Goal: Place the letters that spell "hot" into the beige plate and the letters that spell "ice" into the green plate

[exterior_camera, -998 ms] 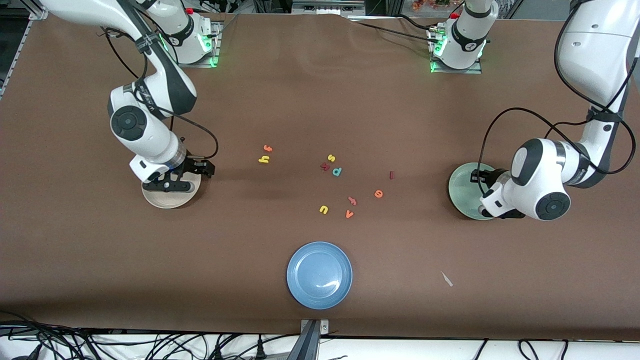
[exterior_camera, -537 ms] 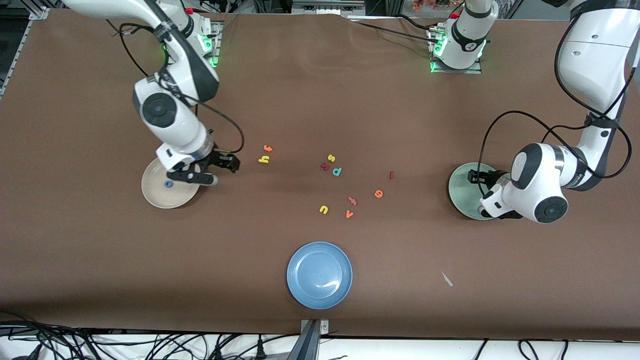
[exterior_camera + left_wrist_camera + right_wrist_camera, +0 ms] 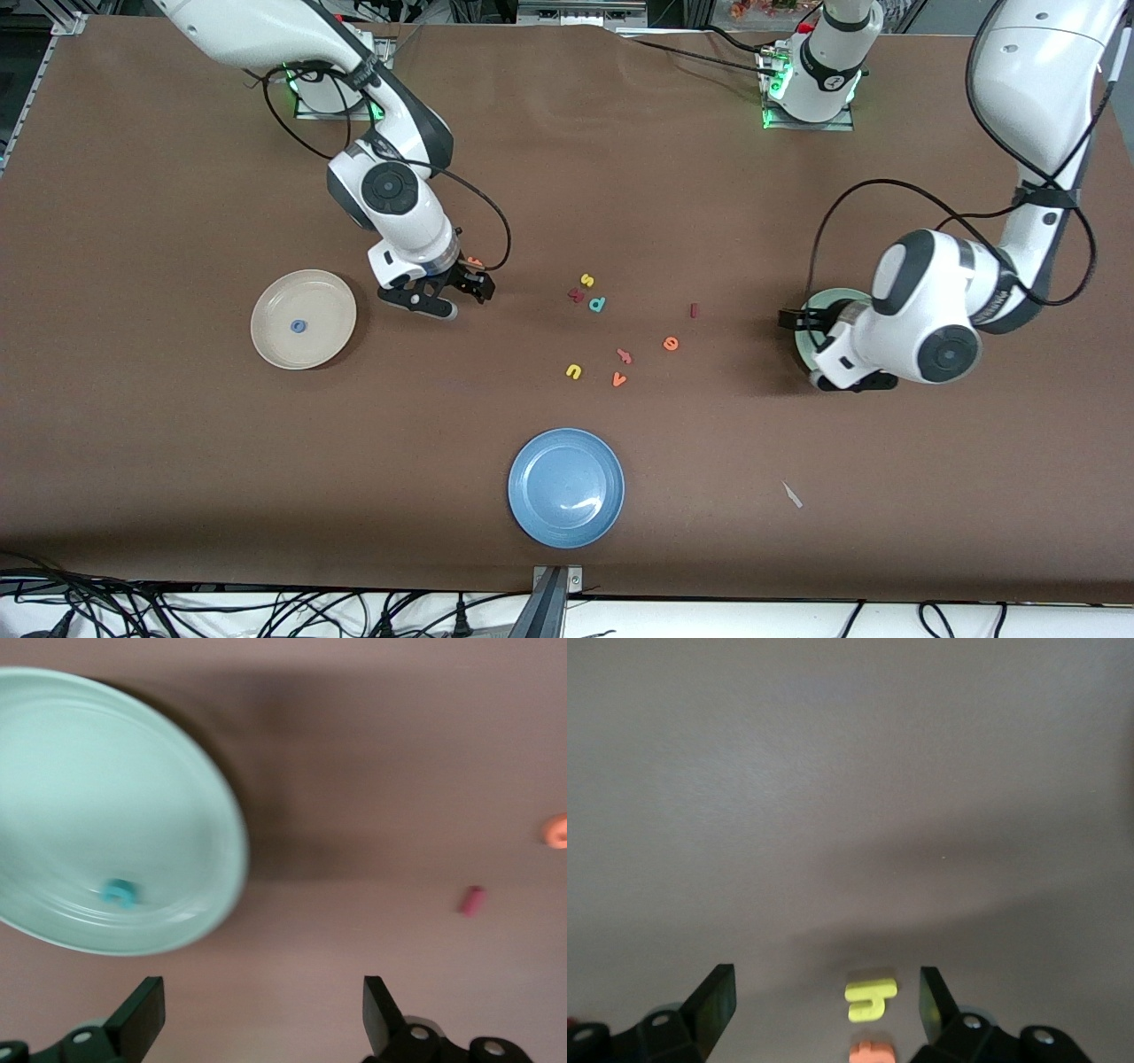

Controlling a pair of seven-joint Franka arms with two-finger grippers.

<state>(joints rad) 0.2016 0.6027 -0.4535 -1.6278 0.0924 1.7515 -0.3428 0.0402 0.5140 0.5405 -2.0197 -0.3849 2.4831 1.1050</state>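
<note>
The beige plate [image 3: 303, 319] lies toward the right arm's end with the blue o [image 3: 299, 326] in it. My right gripper [image 3: 447, 297] [image 3: 824, 1005] hangs open over the yellow h [image 3: 871, 995], which shows between its fingers, with the orange t [image 3: 476, 262] [image 3: 873, 1052] beside it. The green plate [image 3: 824, 299] [image 3: 106, 806] holds the teal c [image 3: 118, 893] and is mostly hidden under the left arm in the front view. My left gripper [image 3: 808, 347] [image 3: 261, 1019] is open and empty at that plate's edge. The dark red i [image 3: 695, 309] [image 3: 472, 900] and orange e [image 3: 671, 343] [image 3: 556, 830] lie on the table.
Loose letters sit mid-table: yellow s [image 3: 586, 280], dark red k-like letter [image 3: 576, 295], teal d [image 3: 597, 304], yellow u [image 3: 573, 371], orange v [image 3: 619, 379], a pinkish letter [image 3: 625, 356]. A blue plate [image 3: 566, 487] lies near the front camera, a white scrap [image 3: 792, 494] beside it.
My right gripper left the beige plate, with the blue o now lying in it, and swung over the h and t. My left gripper opened and shifted off the green plate toward the table's middle.
</note>
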